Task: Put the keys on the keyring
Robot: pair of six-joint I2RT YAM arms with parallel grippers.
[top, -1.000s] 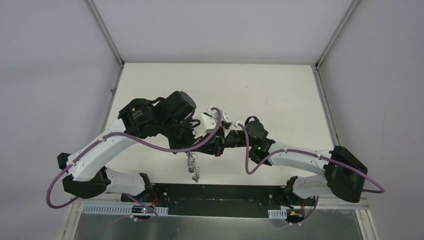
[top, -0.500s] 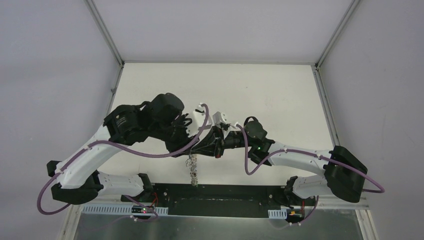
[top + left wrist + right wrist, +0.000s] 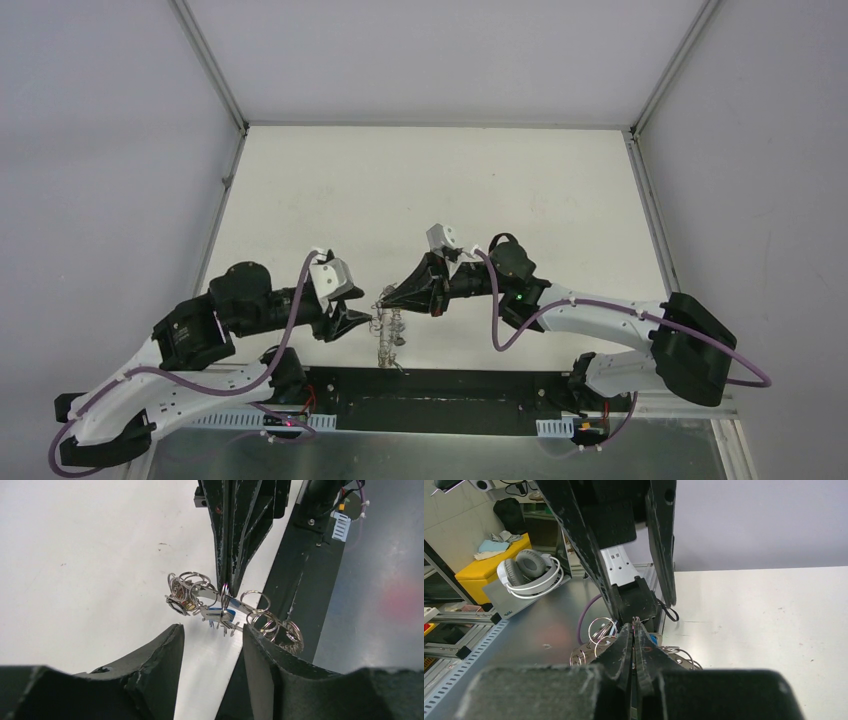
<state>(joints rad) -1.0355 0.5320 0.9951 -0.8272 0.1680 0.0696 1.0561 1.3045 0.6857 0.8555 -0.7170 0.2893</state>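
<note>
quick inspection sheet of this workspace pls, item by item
surface: white table, a few small dark marks
job's things: keyring hanging pinched in the right gripper; keys bunched among its loops, one with blue on it
clutter: nothing seen
grippers: right shut on the keyring; left gripper open, facing the bunch, not touching it
cables: purple cables looped along both arms
surroundings: grey walls; headphones and a yellow box beyond the table

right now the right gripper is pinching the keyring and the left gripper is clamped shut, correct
No. The right gripper does pinch the keyring, but the left gripper is open, its jaws partway apart, as the left wrist view shows.
</note>
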